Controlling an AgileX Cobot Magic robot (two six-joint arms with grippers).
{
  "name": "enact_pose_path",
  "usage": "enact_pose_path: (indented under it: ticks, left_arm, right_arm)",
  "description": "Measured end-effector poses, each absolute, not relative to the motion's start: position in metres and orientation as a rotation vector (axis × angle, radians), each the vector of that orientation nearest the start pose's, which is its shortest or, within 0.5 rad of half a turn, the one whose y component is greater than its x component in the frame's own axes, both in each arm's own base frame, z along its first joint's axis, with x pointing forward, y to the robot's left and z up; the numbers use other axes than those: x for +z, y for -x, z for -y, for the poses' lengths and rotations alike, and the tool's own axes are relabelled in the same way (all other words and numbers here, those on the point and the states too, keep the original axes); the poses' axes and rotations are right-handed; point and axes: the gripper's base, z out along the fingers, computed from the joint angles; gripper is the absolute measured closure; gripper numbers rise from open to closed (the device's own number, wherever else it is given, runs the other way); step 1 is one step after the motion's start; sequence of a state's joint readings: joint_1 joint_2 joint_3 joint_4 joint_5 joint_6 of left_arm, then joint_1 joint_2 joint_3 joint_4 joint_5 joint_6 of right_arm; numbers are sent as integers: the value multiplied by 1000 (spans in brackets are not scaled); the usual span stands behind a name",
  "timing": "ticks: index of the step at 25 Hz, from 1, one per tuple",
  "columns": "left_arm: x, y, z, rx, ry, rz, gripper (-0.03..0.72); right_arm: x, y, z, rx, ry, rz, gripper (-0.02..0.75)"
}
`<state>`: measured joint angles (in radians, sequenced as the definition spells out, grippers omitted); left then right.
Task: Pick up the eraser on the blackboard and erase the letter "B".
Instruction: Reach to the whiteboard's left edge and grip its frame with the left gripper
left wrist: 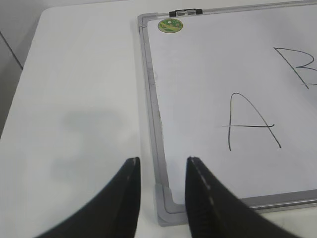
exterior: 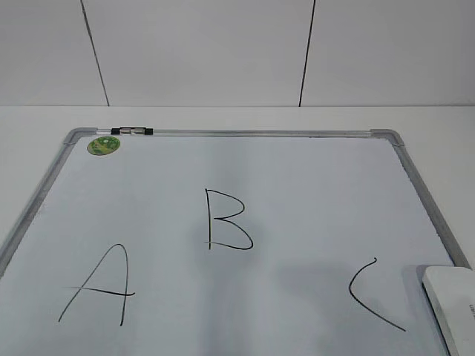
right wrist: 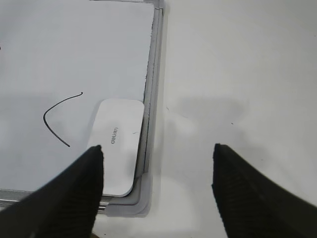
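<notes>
The blackboard (exterior: pixel 223 170) is a white board with a grey frame lying flat on the table. The black letter "B" (exterior: pixel 227 219) is drawn at its middle, between an "A" (exterior: pixel 100 285) and a "C" (exterior: pixel 371 295). The white eraser (exterior: pixel 454 305) lies flat in the board's near right corner; it also shows in the right wrist view (right wrist: pixel 117 146). My right gripper (right wrist: pixel 157 157) is open and empty, above the board's corner with the eraser by its left finger. My left gripper (left wrist: pixel 162 166) is open and empty above the board's near left corner (left wrist: pixel 166 208). Neither gripper shows in the exterior view.
A small black-and-clear marker (exterior: pixel 131 132) lies on the far frame edge next to a round green sticker (exterior: pixel 103 144). Bare white table (left wrist: pixel 74 109) lies left of the board and right of it (right wrist: pixel 237 89). A white wall stands behind.
</notes>
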<state>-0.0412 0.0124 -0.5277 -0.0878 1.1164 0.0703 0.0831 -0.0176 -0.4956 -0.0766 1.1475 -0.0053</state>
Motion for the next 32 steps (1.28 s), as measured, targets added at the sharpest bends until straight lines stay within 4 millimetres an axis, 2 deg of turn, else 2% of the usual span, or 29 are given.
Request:
enact_pose_path:
  ticks: [23, 27, 32]
  left_arm:
    - [281, 9, 8, -99, -125, -2078, 452]
    - [281, 9, 9, -125, -126, -2077, 452]
    - [281, 2, 10, -133, -126, -2118, 451]
  right_arm:
    - [269, 11, 7, -38, 80, -2117, 206]
    - [268, 9, 3, 18, 87, -2148, 206]
    - [268, -8, -9, 168, 99, -2282, 206]
